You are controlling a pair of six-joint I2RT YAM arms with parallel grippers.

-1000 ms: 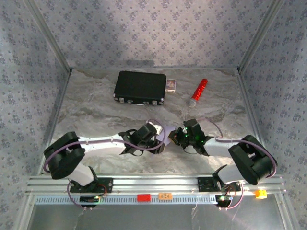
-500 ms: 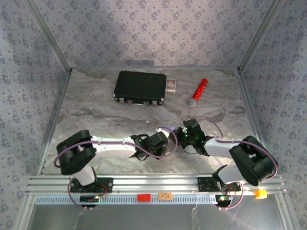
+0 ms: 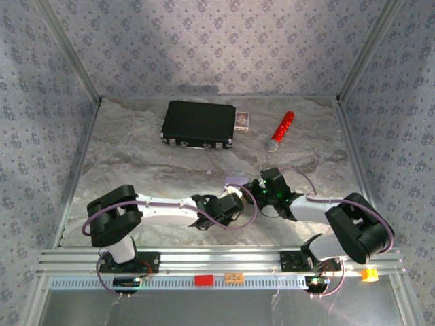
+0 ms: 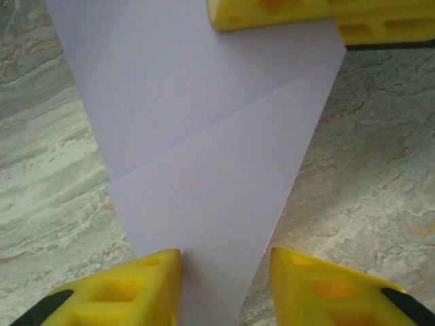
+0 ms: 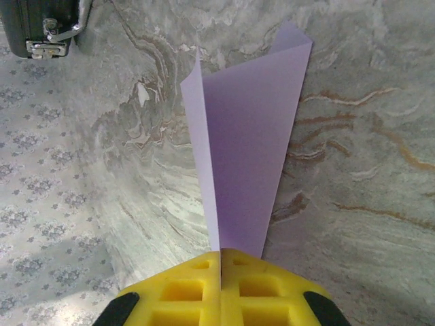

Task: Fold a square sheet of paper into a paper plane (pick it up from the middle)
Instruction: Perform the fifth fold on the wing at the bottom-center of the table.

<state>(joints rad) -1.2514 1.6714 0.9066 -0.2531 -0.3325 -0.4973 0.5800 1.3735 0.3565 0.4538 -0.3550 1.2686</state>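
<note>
Right pincer (image 5: 221, 258), jaws pressed together on one end of the thin, pale lilac square sheet of paper (image 5: 248, 136), held it creased and partly folded above the marbled grey tabletop (image 5: 367, 170); left pincer (image 4: 226, 272) had just reached across, its parted jaws straddling the sheet's opposite narrow end without pinching it, probably to press a crease; free edges fanned ahead of the right pincer; rectangular black hard case (image 3: 198, 124) and red-and-silver cylinder (image 3: 281, 130) lay well beyond both, leaving open room.
</note>
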